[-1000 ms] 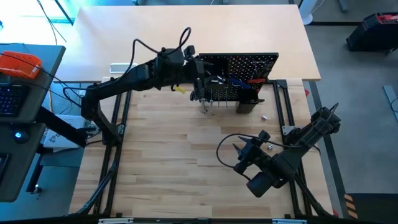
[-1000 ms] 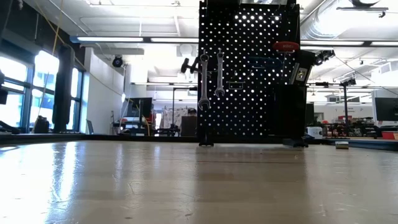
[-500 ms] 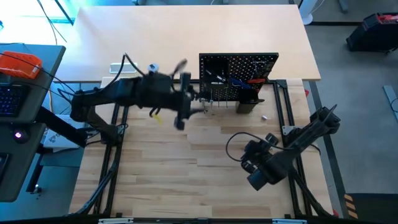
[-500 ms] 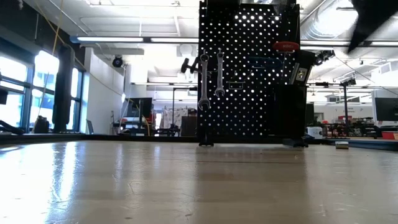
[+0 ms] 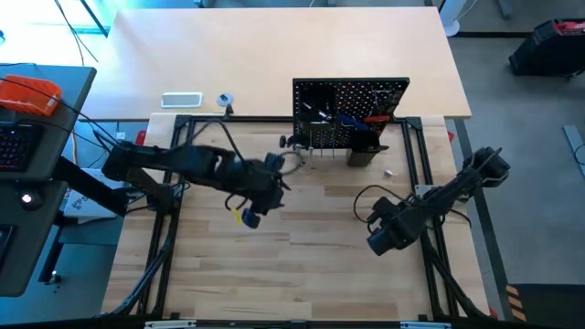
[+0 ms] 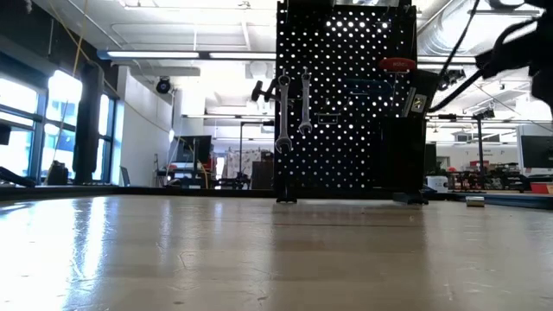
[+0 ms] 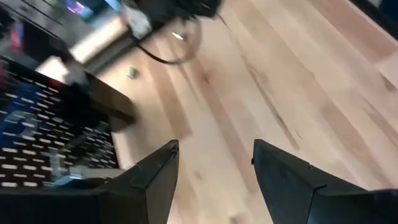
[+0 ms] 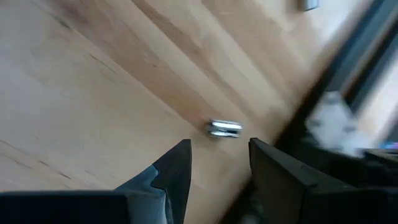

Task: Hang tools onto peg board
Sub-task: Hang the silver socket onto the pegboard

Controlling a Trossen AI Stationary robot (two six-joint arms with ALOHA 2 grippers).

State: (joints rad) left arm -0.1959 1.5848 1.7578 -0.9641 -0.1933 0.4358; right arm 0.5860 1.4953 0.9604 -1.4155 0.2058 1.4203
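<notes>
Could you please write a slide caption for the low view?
Two silver wrenches hang on the black perforated peg board, standing upright on the wooden table.

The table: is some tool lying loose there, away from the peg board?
Yes. One small metal bit lies loose on the table, in front of the open right hand and apart from the peg board, where two wrenches hang. The open left hand holds nothing.

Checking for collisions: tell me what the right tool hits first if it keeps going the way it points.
Probably the small metal bit lying on the table: it sits just ahead of the right tool, whose fingers are open with nothing between them. Depth is unclear, so it may touch bare wood first.
</notes>
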